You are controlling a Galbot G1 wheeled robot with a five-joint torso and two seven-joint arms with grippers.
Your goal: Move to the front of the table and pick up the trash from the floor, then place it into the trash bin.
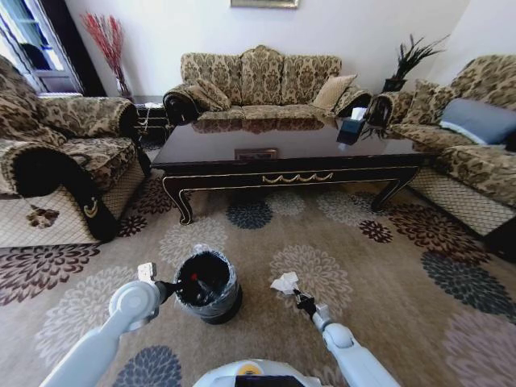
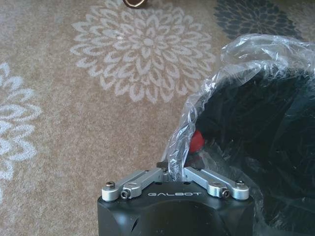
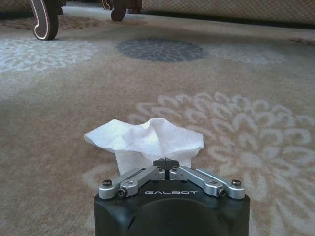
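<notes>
The trash bin (image 1: 219, 308), black with a clear liner (image 2: 236, 54), stands on the carpet in front of the table (image 1: 266, 145). My left gripper (image 1: 172, 287) is at the bin's rim, its fingers shut on the liner's edge (image 2: 174, 167). A red object (image 2: 197, 141) lies inside the bin. To the bin's right, my right gripper (image 1: 297, 297) is shut on the trash, a crumpled white paper wad (image 1: 285, 282), low over the carpet. In the right wrist view the paper (image 3: 145, 140) spreads out just beyond the closed fingertips (image 3: 166, 163). Whether it touches the carpet I cannot tell.
Sofas stand on the left (image 1: 56, 153), at the back (image 1: 258, 81) and on the right (image 1: 476, 137). A dark tissue box (image 1: 351, 127) sits on the table's right part. Patterned carpet (image 1: 387, 274) lies open between the table and me. A curved table leg (image 3: 44, 22) shows far ahead of the right gripper.
</notes>
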